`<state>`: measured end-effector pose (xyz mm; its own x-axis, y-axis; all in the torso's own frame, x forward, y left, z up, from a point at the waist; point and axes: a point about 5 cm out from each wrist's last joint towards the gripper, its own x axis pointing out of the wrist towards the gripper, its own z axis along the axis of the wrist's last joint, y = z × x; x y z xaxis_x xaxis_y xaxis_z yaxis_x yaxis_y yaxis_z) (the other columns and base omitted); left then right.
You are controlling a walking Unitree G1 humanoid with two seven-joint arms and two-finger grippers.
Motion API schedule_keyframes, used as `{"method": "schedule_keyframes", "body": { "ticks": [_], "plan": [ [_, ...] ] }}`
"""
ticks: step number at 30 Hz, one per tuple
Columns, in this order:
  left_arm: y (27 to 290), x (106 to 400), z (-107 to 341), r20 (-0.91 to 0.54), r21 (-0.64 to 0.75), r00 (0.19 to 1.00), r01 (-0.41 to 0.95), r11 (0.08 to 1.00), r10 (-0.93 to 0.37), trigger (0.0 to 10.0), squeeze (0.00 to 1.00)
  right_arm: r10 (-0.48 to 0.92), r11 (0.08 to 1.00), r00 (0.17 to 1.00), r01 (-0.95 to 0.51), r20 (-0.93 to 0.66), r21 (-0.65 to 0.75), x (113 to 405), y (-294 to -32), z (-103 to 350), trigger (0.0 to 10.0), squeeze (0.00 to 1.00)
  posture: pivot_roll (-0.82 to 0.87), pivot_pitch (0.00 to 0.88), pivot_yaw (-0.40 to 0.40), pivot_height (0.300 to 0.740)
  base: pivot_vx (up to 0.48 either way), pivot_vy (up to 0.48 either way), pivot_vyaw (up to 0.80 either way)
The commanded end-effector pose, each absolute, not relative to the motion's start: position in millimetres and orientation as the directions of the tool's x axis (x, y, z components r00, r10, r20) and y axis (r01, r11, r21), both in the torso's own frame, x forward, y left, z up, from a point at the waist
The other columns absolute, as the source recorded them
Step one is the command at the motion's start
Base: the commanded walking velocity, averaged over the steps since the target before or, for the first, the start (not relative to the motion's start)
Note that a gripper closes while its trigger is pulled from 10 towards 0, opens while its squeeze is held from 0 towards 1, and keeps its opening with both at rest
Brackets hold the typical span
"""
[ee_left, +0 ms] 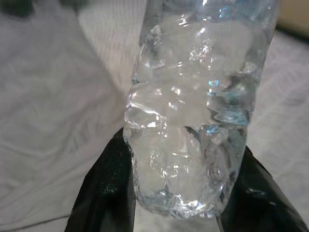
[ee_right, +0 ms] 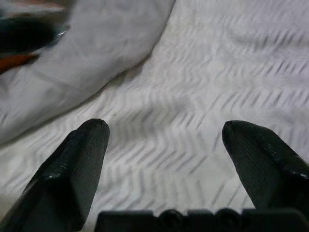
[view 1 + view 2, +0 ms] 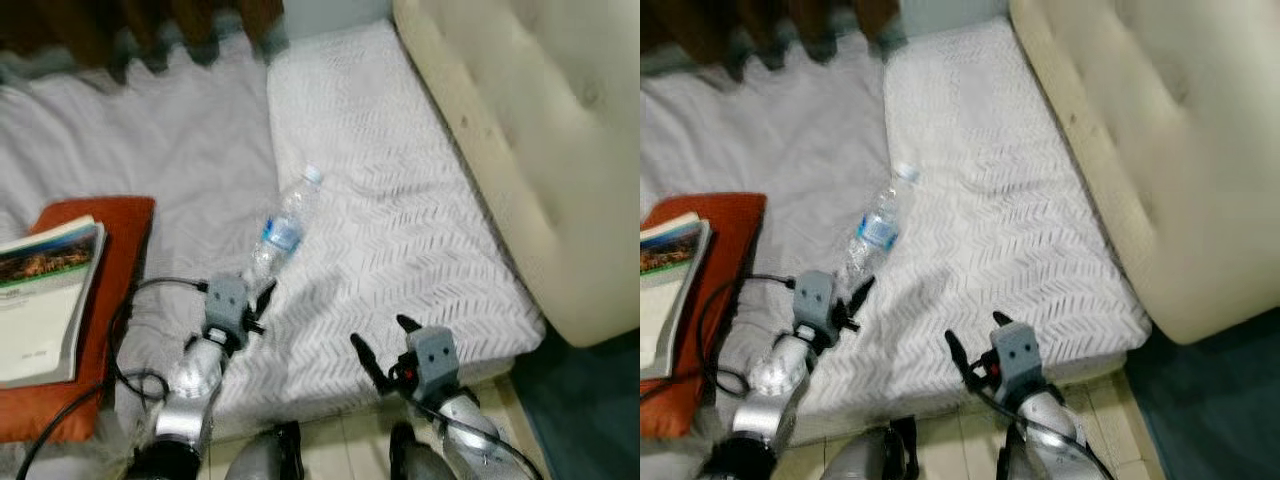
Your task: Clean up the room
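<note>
A clear plastic water bottle (image 3: 285, 230) with a blue label and white cap is held in my left gripper above the white bed sheet (image 3: 400, 200), cap pointing away from me. My left gripper (image 3: 258, 298) is at the bottle's base. In the left wrist view the bottle (image 1: 188, 121) sits between the two black fingers (image 1: 106, 193), which are closed on it. My right gripper (image 3: 380, 335) hovers open over the bed's near edge, to the right of the bottle, with only patterned sheet (image 2: 193, 72) between its fingers (image 2: 72, 164).
A book (image 3: 45, 290) rests on an orange cushion (image 3: 125, 250) at the left. A cream padded headboard (image 3: 540, 130) runs along the right side of the bed. Dark curtains (image 3: 150, 25) hang at the back. A black cable (image 3: 125, 330) loops beside my left arm.
</note>
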<state>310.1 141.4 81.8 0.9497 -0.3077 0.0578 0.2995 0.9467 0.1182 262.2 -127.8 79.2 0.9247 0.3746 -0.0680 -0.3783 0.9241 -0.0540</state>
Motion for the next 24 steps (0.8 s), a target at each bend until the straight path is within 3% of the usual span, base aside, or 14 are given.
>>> {"method": "schedule_keyframes", "body": {
  "ticks": [1, 5, 10, 16, 17, 24],
  "plan": [
    [143.6, 302.4, 82.1, 0.079, 0.103, 0.959, 0.264, 0.959, -0.272, 0.0, 0.0, 0.342, 0.938, 0.937, -0.345, -0.073, -0.027, 264.4, -135.9, 75.1, 10.0, 0.0, 0.03, 0.028, 0.039, 0.74, 0.0, 0.0, 0.0],
    [151.5, 283.4, 77.2, 0.072, -0.034, 0.988, 0.141, 0.989, -0.139, 0.0, 0.0, 0.298, 0.953, 0.953, -0.3, -0.054, -0.03, 273.6, -150.8, 77.9, 10.0, 0.0, 0.06, 0.0, 0.009, 0.74, 0.0, 0.0, 0.0],
    [156.9, 257.7, 79.2, 0.057, -0.018, 0.99, 0.129, 0.991, -0.128, 0.0, 0.0, 0.17, 0.985, 0.984, -0.171, -0.058, -0.014, 280.8, -178.2, 73.3, 10.0, 0.0, 0.07, 0.0, -0.004, 0.74, 0.0, 0.0, 0.0],
    [161.1, 265.7, 77.1, 0.01, -0.029, 0.997, 0.083, 0.996, -0.083, 0.0, 0.0, 0.129, 0.992, 0.989, -0.129, -0.067, 0.01, 284.8, -189.4, 68.1, 10.0, 0.0, 0.06, 0.0, 0.004, 0.74, 0.0, 0.0, 0.0],
    [157.0, 270.4, 76.2, -0.012, -0.008, 0.996, 0.094, 0.996, -0.094, 10.0, 0.0, 0.134, 0.991, 0.989, -0.133, -0.061, 0.014, 287.8, -188.0, 68.9, 10.0, 0.0, 0.05, 0.0, 0.012, 0.74, 0.0, 0.0, 0.0],
    [147.4, 276.8, 76.0, -0.062, 0.049, 0.988, 0.147, 0.988, -0.144, 10.0, 0.0, 0.166, 0.986, 0.985, -0.165, -0.055, 0.015, 296.1, -180.2, 68.7, 10.0, 0.0, 0.03, 0.0, 0.026, 0.74, 0.0, 0.0, 0.66]
  ]
}}
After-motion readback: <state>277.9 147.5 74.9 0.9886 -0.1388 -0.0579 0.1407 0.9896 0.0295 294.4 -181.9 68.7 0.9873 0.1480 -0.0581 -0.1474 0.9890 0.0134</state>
